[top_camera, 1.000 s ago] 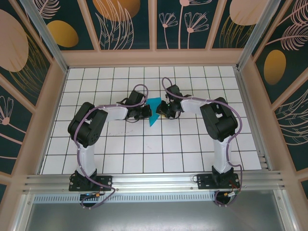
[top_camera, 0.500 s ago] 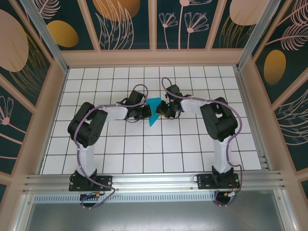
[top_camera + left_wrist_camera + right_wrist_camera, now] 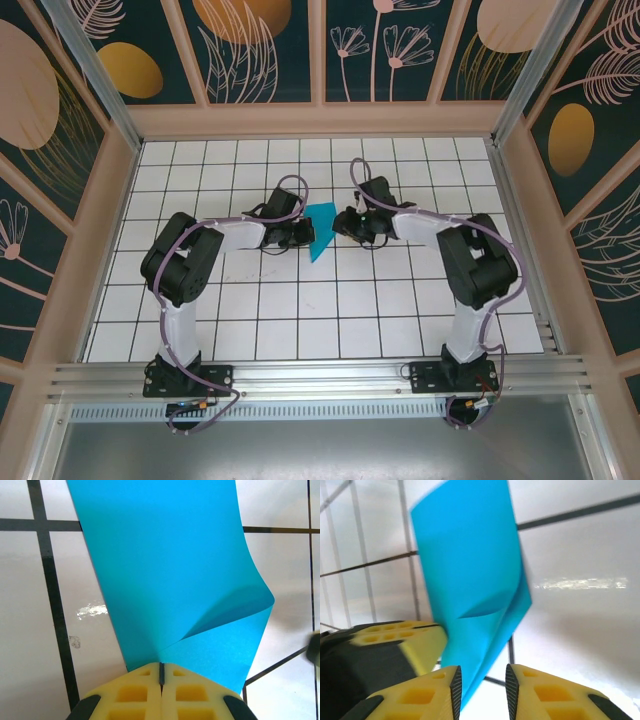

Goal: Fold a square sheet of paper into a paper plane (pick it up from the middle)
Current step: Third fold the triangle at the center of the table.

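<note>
- At the middle of the table (image 3: 300, 300), between the two arms, sits the teal sheet of paper (image 3: 321, 232), folded into a narrow, tapering shape.
- The left gripper (image 3: 161, 672) is clenched on the sheet's near edge, yellow fingers pressed together, with one layer curling loose.
- The right gripper (image 3: 482, 677) moves just beside the sheet, jaws parted, with a paper corner hanging before the gap.

White grid table (image 3: 300, 300) w/ small mark (image 3: 74, 641), maybe scuff; floral panels (image 3: 260, 50) behind.

surface: white grid-tiled table (image 3: 300, 300) | on it: folded teal sheet of paper (image 3: 320, 230), possibly only its edge touching
</note>
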